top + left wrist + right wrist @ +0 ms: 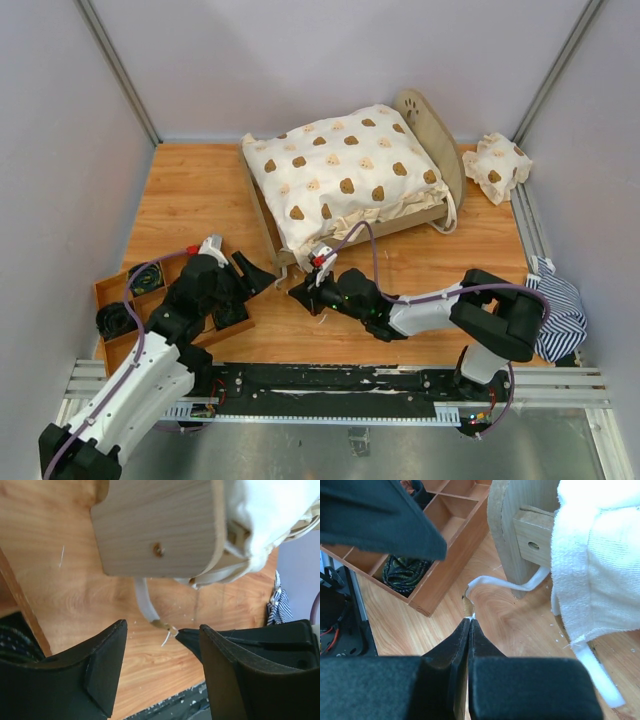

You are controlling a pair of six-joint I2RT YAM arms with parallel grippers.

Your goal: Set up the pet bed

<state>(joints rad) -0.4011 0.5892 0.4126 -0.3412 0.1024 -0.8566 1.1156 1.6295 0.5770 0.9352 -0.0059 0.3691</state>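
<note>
The pet bed [436, 135] stands at the back middle of the desk [190, 200], its headboard to the right and a bear-print cover [340, 165] draped over it. The right gripper [470, 622] is pinched closed on the frayed end of a white ribbon [505, 584] that trails from the cover by the footboard's corner. The left gripper [162, 626] stands wide and holds nothing, just in front of that footboard, beside a wooden tray [110, 290].

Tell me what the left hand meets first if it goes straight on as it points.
Likely the white strap hanging from the pet bed, just ahead of the left hand; depth unclear.
</note>
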